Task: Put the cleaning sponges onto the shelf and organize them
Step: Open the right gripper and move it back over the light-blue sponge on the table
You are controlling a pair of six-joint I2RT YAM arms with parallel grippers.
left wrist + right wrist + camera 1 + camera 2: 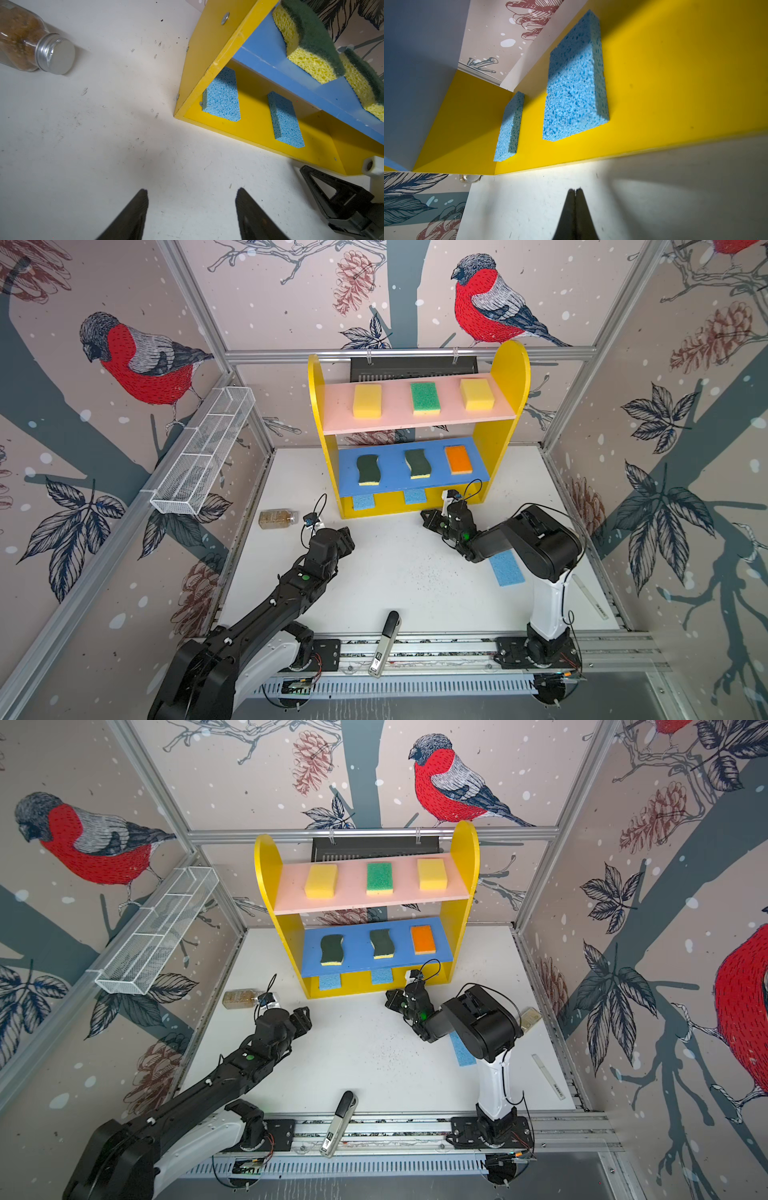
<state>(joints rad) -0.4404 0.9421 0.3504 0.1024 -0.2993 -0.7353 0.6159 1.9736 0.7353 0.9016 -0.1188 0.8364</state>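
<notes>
We count nine sponges (380, 877). On the shelf (509, 377), the pink board (336, 414) holds two yellow blocks (367, 401) and one green-topped sponge (425, 397). The blue board (392, 483) holds two dark wavy sponges (368, 469) and one orange-topped sponge (458, 459). Two thin holey blue sponges (223, 95) lie on the yellow base (249, 128), half hidden from above. The last blue sponge (507, 570) lies on the tabletop (395, 568), partly under the right arm (540, 547). The left pincer (192, 190) is open and empty; the right pincer (575, 189) is shut, empty.

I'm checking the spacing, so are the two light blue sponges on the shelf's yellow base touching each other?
Apart. The left wrist view shows bare yellow base between the blue sponge by the side panel and the middle blue sponge.
</notes>
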